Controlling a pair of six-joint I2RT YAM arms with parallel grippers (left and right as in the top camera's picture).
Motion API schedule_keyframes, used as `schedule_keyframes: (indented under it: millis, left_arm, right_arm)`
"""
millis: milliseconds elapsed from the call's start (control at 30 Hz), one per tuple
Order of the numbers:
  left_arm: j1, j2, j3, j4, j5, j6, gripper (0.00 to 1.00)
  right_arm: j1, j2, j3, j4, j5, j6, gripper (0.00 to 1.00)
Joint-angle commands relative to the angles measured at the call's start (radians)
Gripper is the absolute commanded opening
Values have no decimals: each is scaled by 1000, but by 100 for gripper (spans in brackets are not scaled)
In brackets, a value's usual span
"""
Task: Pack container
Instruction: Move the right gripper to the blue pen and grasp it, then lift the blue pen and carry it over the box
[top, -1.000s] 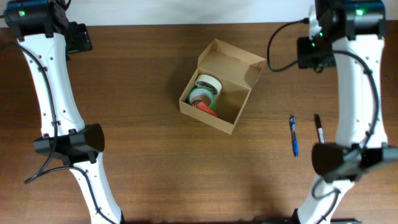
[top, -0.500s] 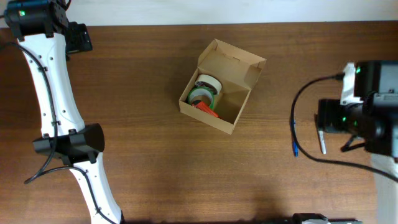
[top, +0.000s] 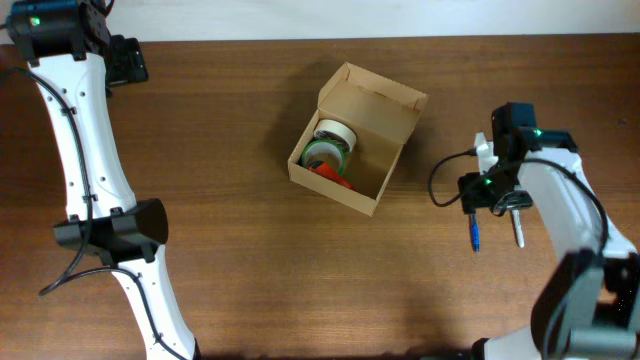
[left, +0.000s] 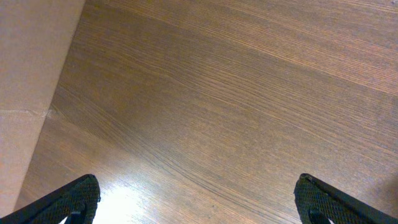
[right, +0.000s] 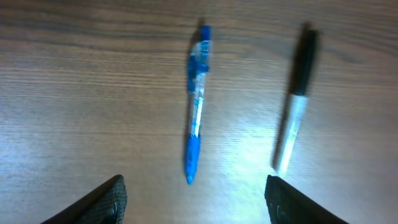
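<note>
Container (top: 378, 165): cardboard box, flap open, likely light and crushable, best gripped by a side wall; right tool (right: 196, 194) spread above blue pen (right: 196, 106), left tool (left: 196, 198) spread.

The blue pen (right: 195, 106) and the black marker (right: 295, 99) lie apart, with bare table (right: 244, 93) between them. The right gripper (right: 196, 196) is spread wider than the pen. The container (top: 345, 197) stands well apart.

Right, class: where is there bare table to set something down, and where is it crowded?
Free: wood between left arm and box. Crowded: inside the box, and around the blue pen and black marker under the right pincer.
</note>
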Motion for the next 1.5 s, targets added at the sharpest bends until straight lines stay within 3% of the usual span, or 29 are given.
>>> schedule_keyframes:
  millis: [0,267,467,733,833,967,1133,1467]
  left_arm:
    - [2,-6,5,0,0,8,100]
    - [2,-6,5,0,0,8,100]
    - [2,-6,4,0,0,8,100]
    - [2,-6,5,0,0,8,100]
    - [2,-6,5,0,0,8,100]
    - [2,-6,4,0,0,8,100]
    - [2,-6,4,0,0,8,100]
    - [2,-6,5,0,0,8,100]
  right_arm:
    - [-34,113,-1,8,-87,-37,68]
    - [-71,200,-1,32,-118,-22,64]
    - [-71,232,-1,43,-117,2,39]
    - [-71,278,-1,77,-94,16,37]
    - [-71,286,-1,92,-95,19,27]
    - [-71,286,0,103,-95,55,4]
    - [-71,277,48,84,-180,71,4]
    - [-37,209,547,-199,-253,39,4]
